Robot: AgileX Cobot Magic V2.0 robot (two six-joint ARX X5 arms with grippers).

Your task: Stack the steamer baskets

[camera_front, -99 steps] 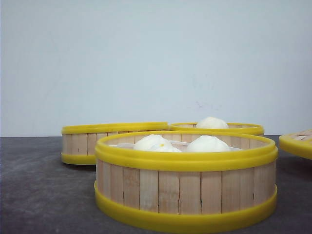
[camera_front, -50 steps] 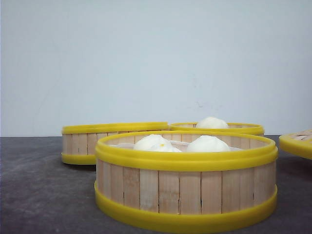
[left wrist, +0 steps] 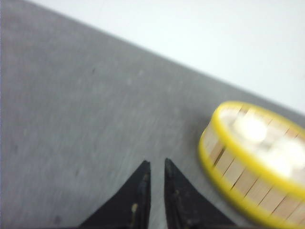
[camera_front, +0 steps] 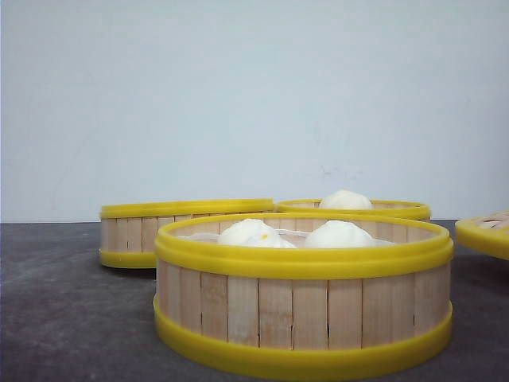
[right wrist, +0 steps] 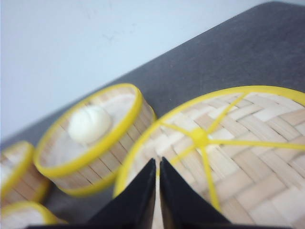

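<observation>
Three steamer baskets show in the front view. The nearest steamer basket [camera_front: 302, 310] holds three white buns. Behind it stand a left basket [camera_front: 151, 232] and a right basket [camera_front: 398, 210] with one bun. Neither gripper appears in the front view. In the left wrist view my left gripper [left wrist: 157, 164] hangs over bare table, shut and holding nothing, with a basket of buns [left wrist: 248, 164] off to one side. My right gripper [right wrist: 157, 162] is shut and empty, above the edge of a woven lid [right wrist: 238, 143] with yellow spokes. A one-bun basket [right wrist: 90, 143] stands beside that lid.
The dark grey table [camera_front: 64, 318] ends at a pale wall behind. The lid's yellow rim [camera_front: 485, 235] shows at the front view's right edge. Parts of two more baskets [right wrist: 14, 174] crowd the edge of the right wrist view.
</observation>
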